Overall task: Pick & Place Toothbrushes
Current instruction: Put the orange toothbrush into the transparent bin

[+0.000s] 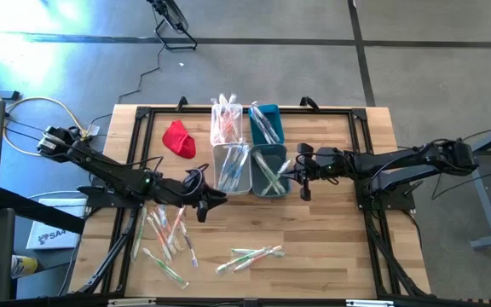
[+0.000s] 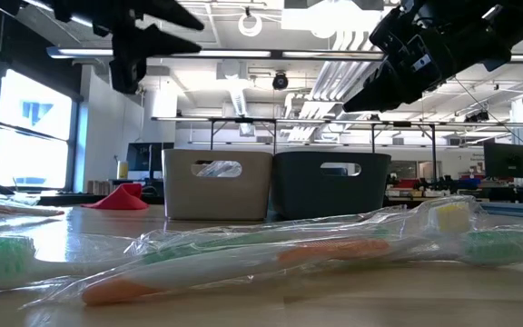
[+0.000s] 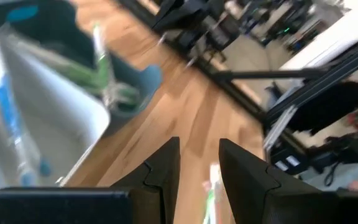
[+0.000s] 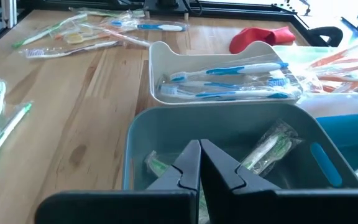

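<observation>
Wrapped toothbrushes lie loose on the table at the near left [image 1: 165,235] and near middle [image 1: 250,256], and close up in the low view [image 2: 271,254]. Others lie in four bins: orange and pink ones in the far white bin [image 1: 227,124], blue ones in the near white bin [image 1: 231,168] [image 4: 229,84], green ones in the near teal bin [image 1: 268,172] [image 4: 266,149]. My left gripper [image 1: 207,205] [image 3: 199,146] is open and empty, above the table near the near white bin's corner. My right gripper [image 1: 302,175] [image 4: 199,144] is shut and empty over the near teal bin's right edge.
A red cloth [image 1: 178,139] lies left of the bins. The far teal bin [image 1: 265,122] holds a few more toothbrushes. Black frame rails run along the table's edges [image 1: 245,108]. Bare wood lies at the near right [image 1: 331,247].
</observation>
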Controlling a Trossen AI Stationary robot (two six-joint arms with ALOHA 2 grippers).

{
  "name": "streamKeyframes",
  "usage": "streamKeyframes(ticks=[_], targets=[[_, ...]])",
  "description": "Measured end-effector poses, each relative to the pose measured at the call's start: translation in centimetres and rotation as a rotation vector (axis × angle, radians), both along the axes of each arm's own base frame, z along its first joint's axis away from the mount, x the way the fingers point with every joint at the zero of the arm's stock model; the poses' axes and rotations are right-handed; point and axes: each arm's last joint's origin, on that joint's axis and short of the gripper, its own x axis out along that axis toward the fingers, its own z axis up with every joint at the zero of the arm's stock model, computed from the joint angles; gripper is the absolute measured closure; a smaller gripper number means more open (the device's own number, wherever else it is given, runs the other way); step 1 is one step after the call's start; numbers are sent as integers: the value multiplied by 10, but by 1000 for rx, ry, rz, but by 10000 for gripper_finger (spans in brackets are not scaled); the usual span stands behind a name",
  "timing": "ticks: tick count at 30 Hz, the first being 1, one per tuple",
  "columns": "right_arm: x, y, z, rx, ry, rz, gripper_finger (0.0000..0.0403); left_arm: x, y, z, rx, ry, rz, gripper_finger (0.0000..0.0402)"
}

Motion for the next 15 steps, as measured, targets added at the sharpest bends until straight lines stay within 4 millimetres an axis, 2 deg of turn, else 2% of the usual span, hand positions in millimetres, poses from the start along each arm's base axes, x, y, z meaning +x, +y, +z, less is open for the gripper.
streamKeyframes(ticks=[5, 15], targets=[[0, 0, 0, 1, 0, 2, 401, 2, -1, 7, 53, -70, -18, 293], [0, 0, 0, 1, 0, 2, 401, 3, 0, 19, -174, -201, 42, 293]])
